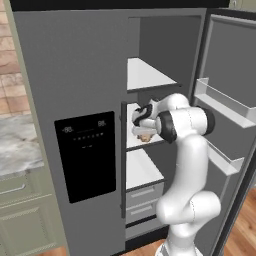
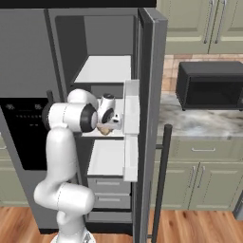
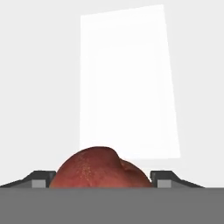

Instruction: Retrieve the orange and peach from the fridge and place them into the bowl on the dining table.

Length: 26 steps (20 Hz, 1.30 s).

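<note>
You have the fridge (image 1: 75, 75) with its right door swung wide and its left door, the one with the black dispenser panel (image 1: 86, 155), closed. Inside, white shelves (image 1: 145, 74) stack above two grey drawers (image 1: 144, 196), and the open door carries pale bins (image 1: 220, 102). In the right base view a black microwave (image 2: 209, 85) sits on the marble surface (image 2: 199, 121) beside the fridge.

Your arm reaches into the middle shelf level. The hand (image 3: 99, 183) is there, and the peach (image 3: 101, 168) sits right between its two dark fingertips (image 3: 41, 180) in the hand view, a pinkish-red round fruit with fine pale speckles, one tip at each side of it. The fingers stand partly spread, about as wide as the fruit, with their tips right at its flanks; you cannot tell for sure from these pictures whether they press on it or merely bracket it. From the left base view the peach (image 1: 145, 136) peeks out just below the hand (image 1: 142, 125), close over the middle shelf; from the right base view it (image 2: 104, 128) shows as a tan spot under the hand (image 2: 109, 118). Whether it rests on the shelf or hangs clear of it you cannot tell. Behind the peach in the hand view is a bright white panel (image 3: 127, 83) of the fridge interior.
</note>
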Tool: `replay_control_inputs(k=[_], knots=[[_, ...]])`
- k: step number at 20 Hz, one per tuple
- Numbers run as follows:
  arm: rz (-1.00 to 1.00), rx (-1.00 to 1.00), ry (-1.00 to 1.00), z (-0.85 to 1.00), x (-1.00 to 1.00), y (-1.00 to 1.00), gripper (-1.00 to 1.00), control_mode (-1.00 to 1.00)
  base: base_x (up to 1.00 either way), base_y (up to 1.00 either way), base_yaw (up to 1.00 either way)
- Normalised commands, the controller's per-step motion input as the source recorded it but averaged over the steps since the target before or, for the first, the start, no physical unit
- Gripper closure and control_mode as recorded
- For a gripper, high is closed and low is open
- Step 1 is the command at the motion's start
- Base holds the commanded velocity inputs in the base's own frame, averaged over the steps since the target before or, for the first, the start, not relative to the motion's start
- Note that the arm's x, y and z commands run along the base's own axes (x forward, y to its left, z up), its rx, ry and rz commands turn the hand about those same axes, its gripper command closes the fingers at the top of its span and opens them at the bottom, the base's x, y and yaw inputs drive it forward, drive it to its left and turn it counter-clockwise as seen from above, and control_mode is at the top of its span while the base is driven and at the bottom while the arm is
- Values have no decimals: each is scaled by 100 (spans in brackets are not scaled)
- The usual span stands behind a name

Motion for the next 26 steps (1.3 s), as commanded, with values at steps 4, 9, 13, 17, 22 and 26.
replay_control_inputs(k=[4, 9, 13, 17, 22, 26], knots=[[0, 0, -30, -34, -100, 0, 100, -100, 0, 0, 0], [0, 0, -32, -3, -100, -15, 100, -100, 0, 0, 0], [0, 0, -31, 45, -100, -42, 100, -100, 0, 0, 0], [-1, 0, -13, 91, -100, -55, 100, -100, 0, 0, 0], [-1, 0, -2, 100, -95, -50, 100, -100, 0, 0, 0], [-3, 0, 3, 100, -29, -15, 100, -100, 0, 0, 0]])
